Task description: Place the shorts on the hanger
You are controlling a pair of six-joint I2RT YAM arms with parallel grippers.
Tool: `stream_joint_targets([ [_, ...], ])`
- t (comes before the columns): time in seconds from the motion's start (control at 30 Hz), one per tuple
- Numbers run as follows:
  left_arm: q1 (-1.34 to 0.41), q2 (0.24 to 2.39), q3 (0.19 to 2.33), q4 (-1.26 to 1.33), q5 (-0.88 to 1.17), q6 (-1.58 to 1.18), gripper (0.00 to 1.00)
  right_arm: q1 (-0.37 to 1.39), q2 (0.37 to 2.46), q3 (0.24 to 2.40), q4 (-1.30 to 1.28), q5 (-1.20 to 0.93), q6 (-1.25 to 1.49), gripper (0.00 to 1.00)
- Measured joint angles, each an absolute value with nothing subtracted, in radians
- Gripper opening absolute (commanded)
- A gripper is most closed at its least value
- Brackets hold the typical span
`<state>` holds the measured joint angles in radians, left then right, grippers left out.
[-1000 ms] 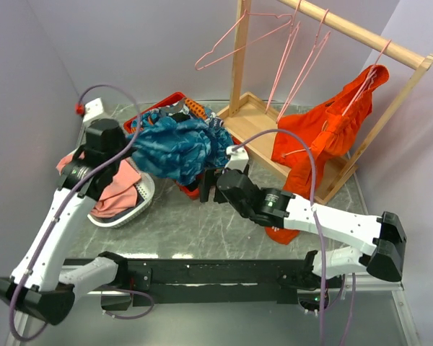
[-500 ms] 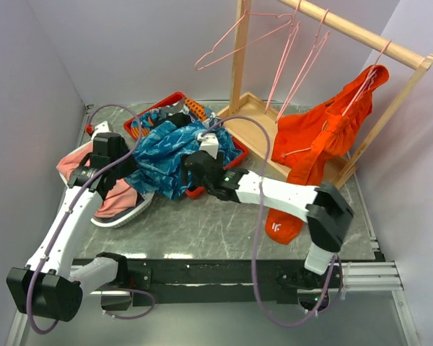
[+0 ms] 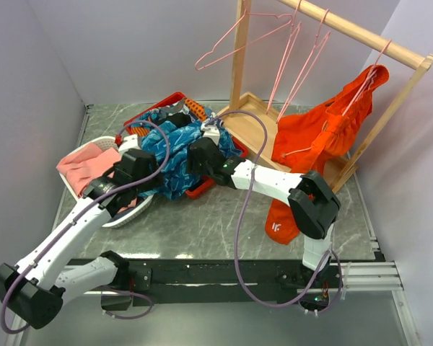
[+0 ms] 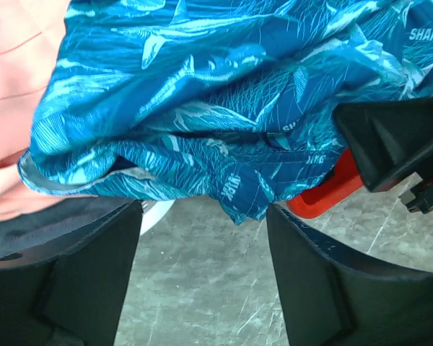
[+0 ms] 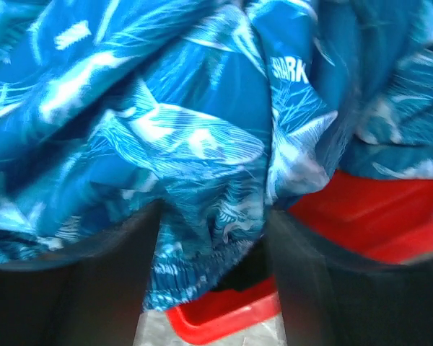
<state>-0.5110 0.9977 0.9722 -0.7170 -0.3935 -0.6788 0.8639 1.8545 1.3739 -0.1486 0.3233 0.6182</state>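
Where the shorts read "SHARK", left claw gapes wide; right claw, open too

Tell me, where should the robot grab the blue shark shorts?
Probably the thick bunched fold of the shorts that droops over the near rim of the red basket. Come from the table side, a little below, because that fold hangs free there. The right tool faces it with jaws apart around it. The rest is a soft heap with nothing firm to pinch.
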Motion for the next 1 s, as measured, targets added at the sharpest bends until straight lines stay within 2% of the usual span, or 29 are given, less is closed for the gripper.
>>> stream_joint_targets([
  [0.1, -0.556, 1.007, 0.972, -0.730, -0.439, -0.702, 0.76, 0.867, 1.871, 1.397, -0.137, 0.300, 0.618, 0.25],
  [0.2, -0.584, 1.024, 0.972, -0.731, -0.476, -0.710, 0.74, 0.867, 1.872, 1.404, -0.139, 0.294, 0.622, 0.15],
  [0.43, -0.649, 1.121, 0.972, -0.730, -0.529, -0.720, 0.73, 0.867, 1.872, 1.440, -0.167, 0.296, 0.632, 0.09],
  [0.83, -0.668, 1.209, 0.972, -0.711, -0.559, -0.719, 0.64, 0.866, 1.872, 1.473, -0.211, 0.303, 0.635, 0.07],
  [1.0, -0.669, 1.257, 0.974, -0.699, -0.597, -0.723, 0.53, 0.861, 1.872, 1.473, -0.235, 0.320, 0.636, 0.06],
])
